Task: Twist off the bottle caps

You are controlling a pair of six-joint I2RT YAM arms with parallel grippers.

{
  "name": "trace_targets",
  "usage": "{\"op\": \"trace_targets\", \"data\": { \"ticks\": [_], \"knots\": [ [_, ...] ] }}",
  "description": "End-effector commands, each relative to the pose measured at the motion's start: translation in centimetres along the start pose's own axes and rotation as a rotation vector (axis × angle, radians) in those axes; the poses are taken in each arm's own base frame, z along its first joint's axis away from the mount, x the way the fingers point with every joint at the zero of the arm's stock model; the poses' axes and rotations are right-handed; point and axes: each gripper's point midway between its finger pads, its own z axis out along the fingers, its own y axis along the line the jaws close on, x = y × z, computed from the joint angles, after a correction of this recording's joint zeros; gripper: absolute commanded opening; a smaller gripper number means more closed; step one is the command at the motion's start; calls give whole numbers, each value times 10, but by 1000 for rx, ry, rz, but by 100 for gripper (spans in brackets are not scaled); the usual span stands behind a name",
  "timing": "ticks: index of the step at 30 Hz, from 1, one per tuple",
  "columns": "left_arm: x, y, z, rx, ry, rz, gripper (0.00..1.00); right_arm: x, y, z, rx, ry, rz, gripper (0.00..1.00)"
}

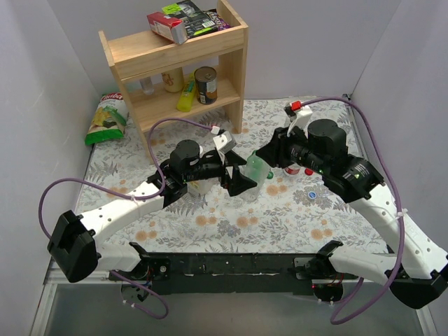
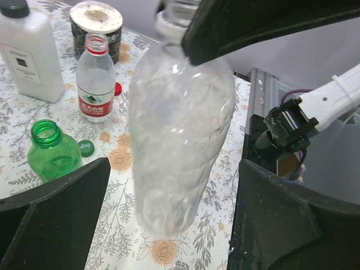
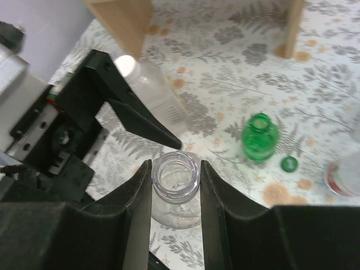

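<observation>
The large clear bottle (image 2: pixel 180 129) hangs tilted above the table with an open, capless neck. My right gripper (image 3: pixel 176 169) is shut on that neck from above, both fingers touching the rim. My left gripper (image 2: pixel 174 169) is open around the bottle's body, its fingers apart from it on either side. The small green bottle (image 3: pixel 260 138) stands open, with its green cap (image 3: pixel 289 163) on the cloth beside it. The red-labelled bottle (image 2: pixel 95 79) is also open, its red cap (image 2: pixel 117 88) lying next to it. A slim clear bottle (image 3: pixel 154 95) with a white top (image 3: pixel 125 64) stands behind the left gripper.
An opaque white bottle with a dark cap (image 2: pixel 31 53) and a tin can (image 2: pixel 97 22) stand behind the bottles. A small blue cap (image 1: pixel 311 195) lies on the floral cloth. A wooden shelf (image 1: pixel 175 63) with goods stands at the back, a snack bag (image 1: pixel 106 119) to its left.
</observation>
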Motion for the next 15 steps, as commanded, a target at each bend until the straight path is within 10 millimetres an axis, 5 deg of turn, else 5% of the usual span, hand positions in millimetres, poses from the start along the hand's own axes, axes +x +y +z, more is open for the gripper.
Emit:
{"op": "trace_targets", "data": {
  "ticks": [1, 6, 11, 15],
  "knots": [
    [-23, 7, -10, -90, -76, 26, 98, -24, -39, -40, 247, -91, -60, 1],
    [-40, 32, -26, -212, -127, 29, 98, -11, -89, -62, 494, -152, -77, 1],
    [-63, 81, -61, -412, -242, -44, 98, 19, -121, -52, 598, -197, -93, 1],
    [-72, 87, -76, -478, -272, 7, 98, 28, -139, -47, 657, -271, -117, 1]
  ]
}}
